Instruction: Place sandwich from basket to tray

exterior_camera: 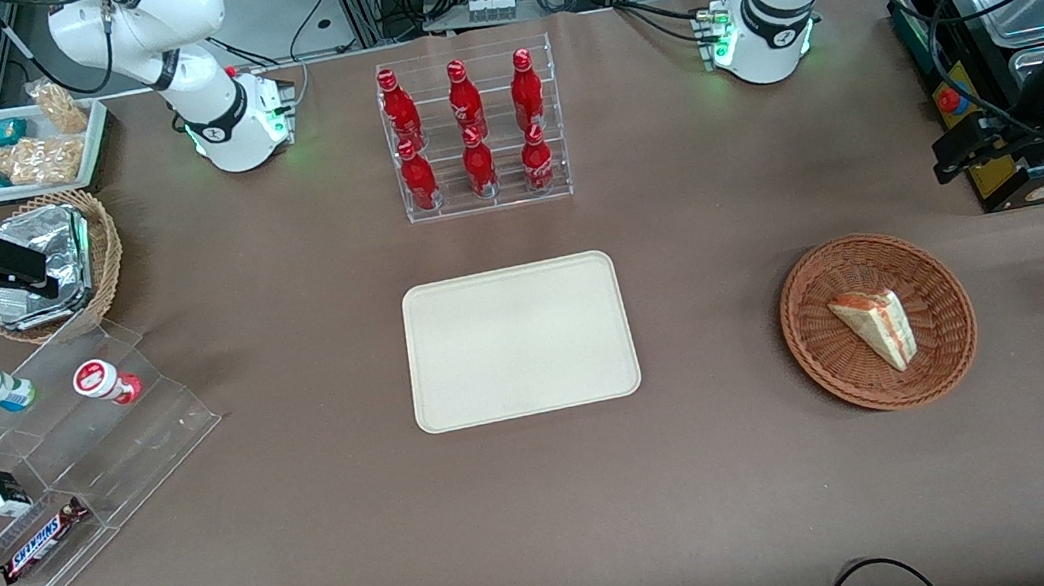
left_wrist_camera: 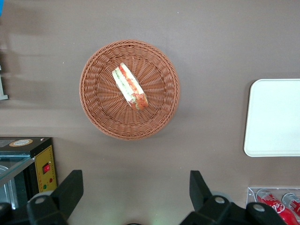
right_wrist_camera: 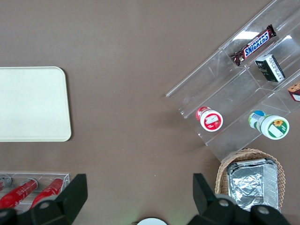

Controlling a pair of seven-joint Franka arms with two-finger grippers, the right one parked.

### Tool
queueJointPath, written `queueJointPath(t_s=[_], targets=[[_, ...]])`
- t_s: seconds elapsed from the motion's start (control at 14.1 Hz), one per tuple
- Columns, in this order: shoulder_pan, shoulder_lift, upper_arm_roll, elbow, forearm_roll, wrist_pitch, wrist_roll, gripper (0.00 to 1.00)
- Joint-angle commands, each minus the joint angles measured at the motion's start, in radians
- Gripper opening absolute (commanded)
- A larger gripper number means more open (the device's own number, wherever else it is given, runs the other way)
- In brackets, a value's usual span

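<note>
Wrist view showed gripper (left_wrist_camera: 136,197) spread wide, empty, poised high above table near basket (left_wrist_camera: 96,117); sandwich (left_wrist_camera: 130,87) lay inside, tray (exterior_camera: 456,403) bare, awaiting delivery.

A small triangular wedge sandwich (exterior_camera: 876,327) of pale bread with red-orange and green filling is laid on its side inside the round, shallow reddish-brown wicker basket (exterior_camera: 948,348). The flat cream-white rectangular tray (exterior_camera: 519,340) is set well apart, at the table's middle. The left gripper (left_wrist_camera: 136,194) is held open above the table just beside the basket.
</note>
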Motion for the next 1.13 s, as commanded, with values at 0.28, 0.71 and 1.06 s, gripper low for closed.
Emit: queueJointPath(t_s=[0.28, 0.71, 1.06], targets=[[-0.003, 0.008, -0.002, 0.019, 0.012, -0.001, 0.011, 1.00], [-0.002, 0.014, 0.000, 0.007, 0.013, -0.001, 0.011, 1.00], [0.004, 0.054, 0.000, -0.018, 0.013, 0.005, 0.010, 1.00]])
